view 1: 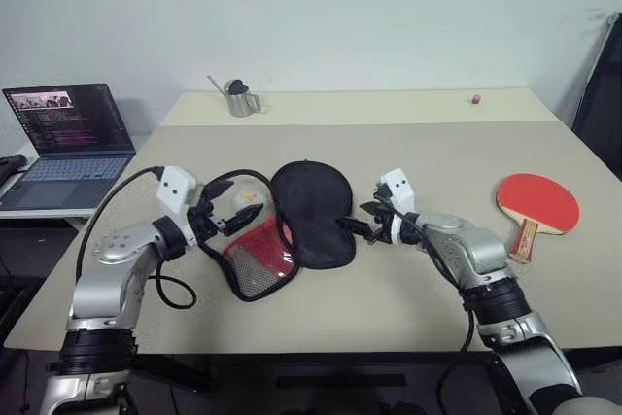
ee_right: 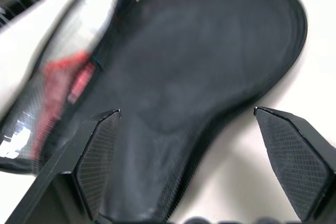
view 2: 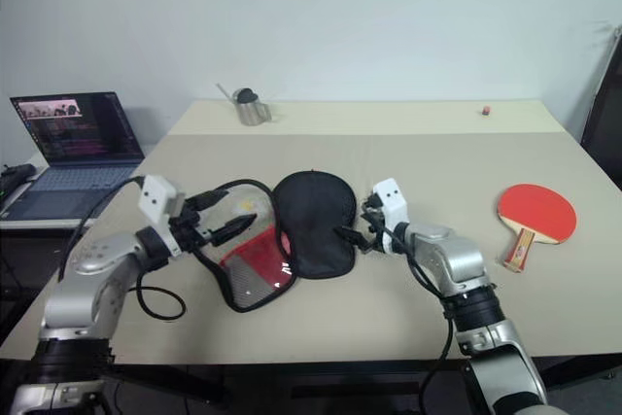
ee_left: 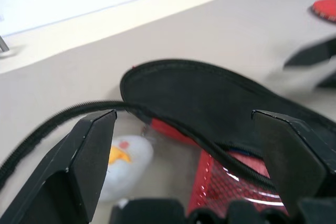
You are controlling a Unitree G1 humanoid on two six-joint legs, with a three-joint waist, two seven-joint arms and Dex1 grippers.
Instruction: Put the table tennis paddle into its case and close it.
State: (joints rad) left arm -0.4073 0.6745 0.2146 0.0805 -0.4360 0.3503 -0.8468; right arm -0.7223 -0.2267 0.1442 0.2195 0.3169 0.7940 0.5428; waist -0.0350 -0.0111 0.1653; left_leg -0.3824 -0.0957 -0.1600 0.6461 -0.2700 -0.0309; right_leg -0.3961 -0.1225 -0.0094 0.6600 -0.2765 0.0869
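With both your left gripper [view 1: 230,211] and right gripper [view 1: 362,220] spread wide and empty either side of the unzipped case [view 1: 311,211], the paddle [view 1: 536,203] lies well beyond the right one, so a one-sided pinch could drag the floppy case.

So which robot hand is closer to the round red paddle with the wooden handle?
Right. The right gripper is beside the black case, with bare table between it and the paddle; the left gripper is beyond the case.
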